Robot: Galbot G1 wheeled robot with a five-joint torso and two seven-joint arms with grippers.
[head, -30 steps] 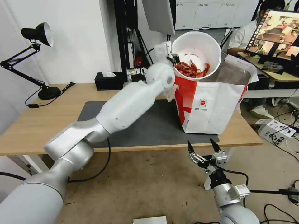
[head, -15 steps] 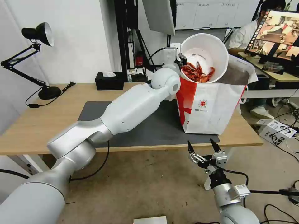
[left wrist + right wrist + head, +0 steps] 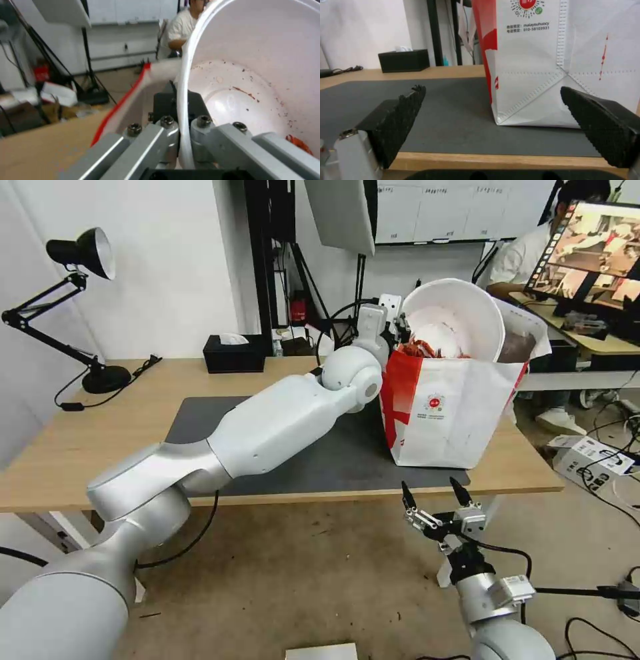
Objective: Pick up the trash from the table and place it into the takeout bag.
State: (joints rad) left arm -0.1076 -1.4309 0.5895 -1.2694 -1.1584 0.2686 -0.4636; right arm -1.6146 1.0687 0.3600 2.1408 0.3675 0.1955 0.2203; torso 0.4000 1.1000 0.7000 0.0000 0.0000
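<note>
Bowl (image 3: 460, 317) of red shells up high for us, tipped steeply on its side, its lower edge sunk into the open mouth of the takeout bag (image 3: 447, 407). Our left gripper (image 3: 399, 323) sits at the bag's near top edge with its fingers (image 3: 168, 130) pinching the bowl's white rim, one inside and one outside the wall, as the left wrist view shows plainly. Red shells (image 3: 421, 348) pile at the bowl's low side, just above the bag's front panel. Inside, the bowl's wall is speckled with reddish flecks, and a scrap of red (image 3: 298, 143) shows near its bottom edge.

The bag stands upright on the dark grey mat (image 3: 313, 450), towards the right end of the light-wood counter (image 3: 80, 447). From the right wrist view we see the bag's red-and-white corner (image 3: 533, 75) resting flat on the mat.

Our right gripper (image 3: 433, 493) waits in front of the counter, a little above its top, pointing level towards the bag, its black fingers (image 3: 400, 117) spread wide with nothing between them.

At the back of the counter sit a black tissue box (image 3: 233, 352) and a black desk lamp (image 3: 80, 253).
</note>
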